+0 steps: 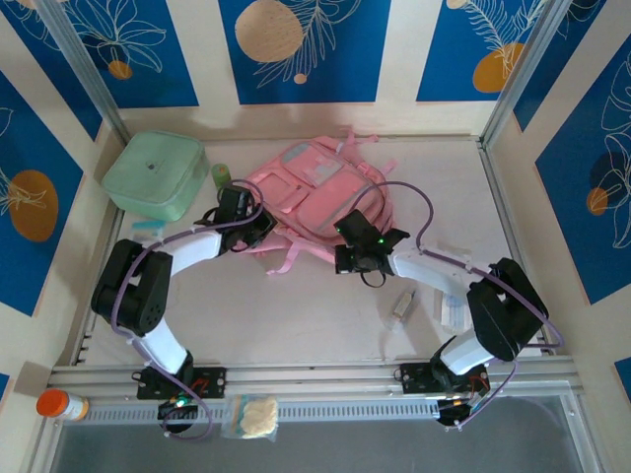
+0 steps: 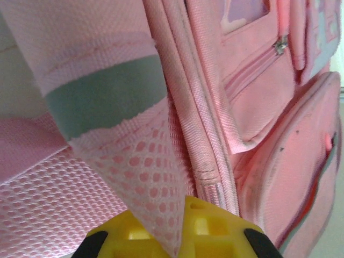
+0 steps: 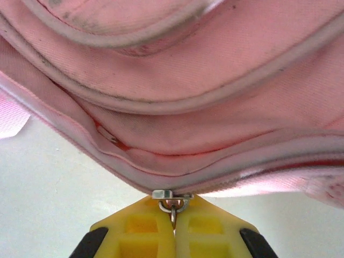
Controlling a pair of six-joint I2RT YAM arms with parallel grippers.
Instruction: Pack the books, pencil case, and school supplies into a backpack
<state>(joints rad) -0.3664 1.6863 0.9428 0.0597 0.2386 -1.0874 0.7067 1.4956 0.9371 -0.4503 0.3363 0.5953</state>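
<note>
Unzipping step, frame centre: left tool pinches a mesh flap of the backpack, right tool clamps its zipper pull, which next probably needs drawing along the seam.

No writing, brand, number or sign can be read anywhere. The pale panel on the front of the backpack is too small and blurred to show any print, and so is the clear packet by the near rail.
</note>
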